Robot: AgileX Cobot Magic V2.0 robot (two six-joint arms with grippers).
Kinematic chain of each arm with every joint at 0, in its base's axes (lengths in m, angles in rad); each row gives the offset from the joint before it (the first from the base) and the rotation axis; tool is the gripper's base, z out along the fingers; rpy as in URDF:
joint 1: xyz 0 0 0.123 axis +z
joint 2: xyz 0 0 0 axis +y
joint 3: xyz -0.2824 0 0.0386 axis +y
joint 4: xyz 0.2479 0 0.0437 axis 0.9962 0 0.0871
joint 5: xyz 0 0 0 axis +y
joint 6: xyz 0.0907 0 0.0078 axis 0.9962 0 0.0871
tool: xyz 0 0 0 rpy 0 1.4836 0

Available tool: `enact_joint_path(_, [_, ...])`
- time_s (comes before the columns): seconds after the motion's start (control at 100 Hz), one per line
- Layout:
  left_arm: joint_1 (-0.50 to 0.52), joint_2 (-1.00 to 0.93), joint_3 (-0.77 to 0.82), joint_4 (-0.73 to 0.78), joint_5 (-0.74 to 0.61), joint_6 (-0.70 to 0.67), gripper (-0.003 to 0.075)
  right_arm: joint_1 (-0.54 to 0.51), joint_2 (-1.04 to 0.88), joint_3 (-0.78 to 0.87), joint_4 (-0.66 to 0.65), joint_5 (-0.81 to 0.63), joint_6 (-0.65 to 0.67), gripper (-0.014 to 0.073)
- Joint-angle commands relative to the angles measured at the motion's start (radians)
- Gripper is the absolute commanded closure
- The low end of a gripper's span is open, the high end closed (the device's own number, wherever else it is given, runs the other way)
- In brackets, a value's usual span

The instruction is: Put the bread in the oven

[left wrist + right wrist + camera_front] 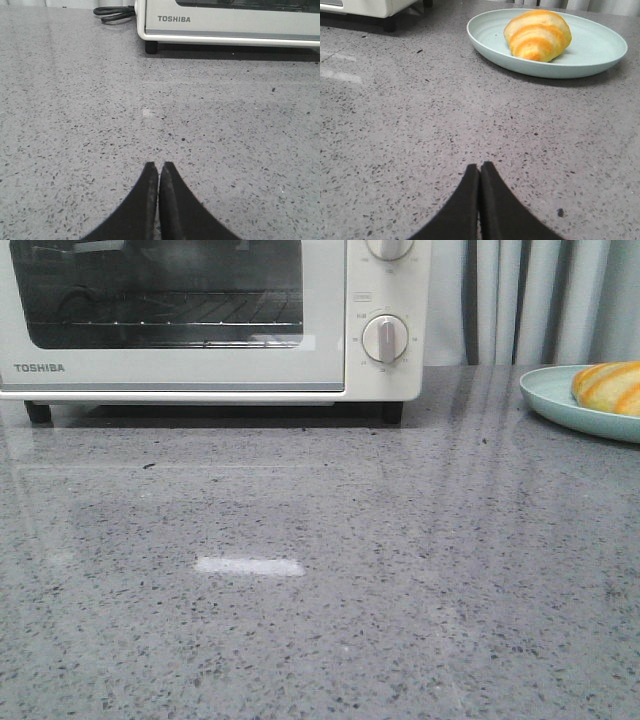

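Observation:
The bread [610, 386] is a golden-orange striped roll lying on a pale green plate [555, 400] at the far right of the table; it also shows in the right wrist view [538, 35]. The cream-white Toshiba oven [200, 320] stands at the back left with its glass door closed; its lower front shows in the left wrist view [230, 22]. My left gripper [159, 165] is shut and empty above bare table, some way in front of the oven. My right gripper [480, 165] is shut and empty, well short of the plate [590, 55]. Neither gripper shows in the front view.
The table is grey speckled stone [320, 570]. A black power cord [114, 14] lies coiled beside the oven's left side. Grey curtains [540, 300] hang behind the table. Round dials [385, 339] sit on the oven's right panel.

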Motion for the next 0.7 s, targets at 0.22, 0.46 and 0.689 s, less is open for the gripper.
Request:
enact_joint_path(0.22, [0.002, -0.031, 0.023, -0.007, -0.054, -0.010, 0.0741, -0.005, -0.020, 0.014, 0.003, -0.039, -0.007, 0.0655])
enact_joint_path(0.46, [0.002, -0.031, 0.023, -0.007, -0.054, -0.010, 0.0741, -0.005, -0.020, 0.014, 0.003, -0.039, -0.007, 0.0655])
enact_joint_path(0.689, [0.002, -0.031, 0.023, 0.003, -0.073, -0.010, 0.0741, -0.005, -0.020, 0.014, 0.001, -0.039, -0.007, 0.0655])
